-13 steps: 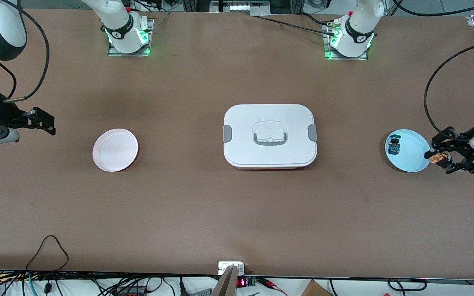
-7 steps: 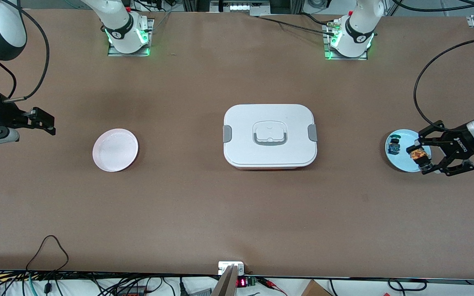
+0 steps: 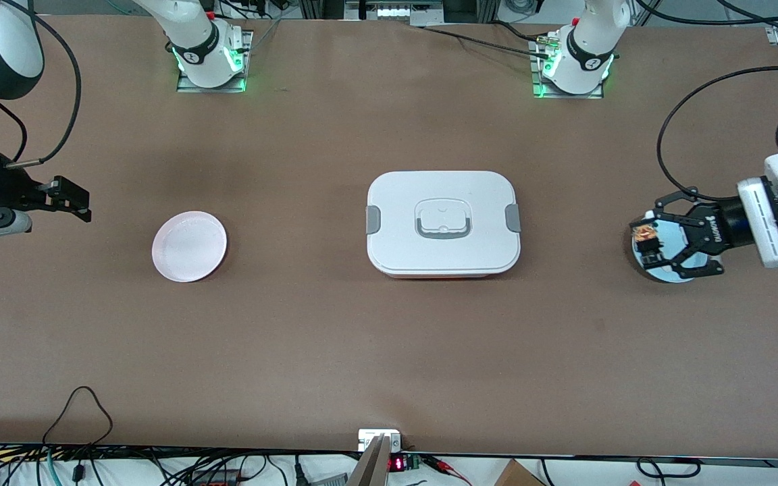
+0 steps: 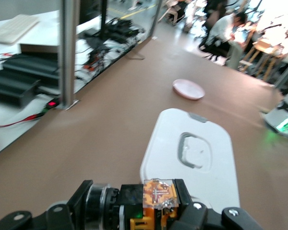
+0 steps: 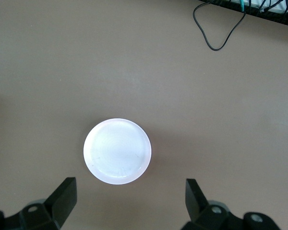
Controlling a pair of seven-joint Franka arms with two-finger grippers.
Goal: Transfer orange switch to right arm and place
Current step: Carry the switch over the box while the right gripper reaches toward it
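Over the blue dish (image 3: pixel 666 273), the left claw (image 3: pixel 647 244) gripped the orange switch (image 3: pixel 644 235), while the right claw (image 3: pixel 73 200) waited spread wide above the tabletop (image 3: pixel 389 351) near the pink dish (image 3: pixel 189 246).

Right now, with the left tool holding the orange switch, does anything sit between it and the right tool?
Yes. The left tool grips the orange switch over the blue dish. The white lidded box and pink dish lie between it and the waiting, open right tool.

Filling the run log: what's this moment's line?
left pincer: shut on switch, over blue dish | right pincer: open, waiting | pink dish: empty
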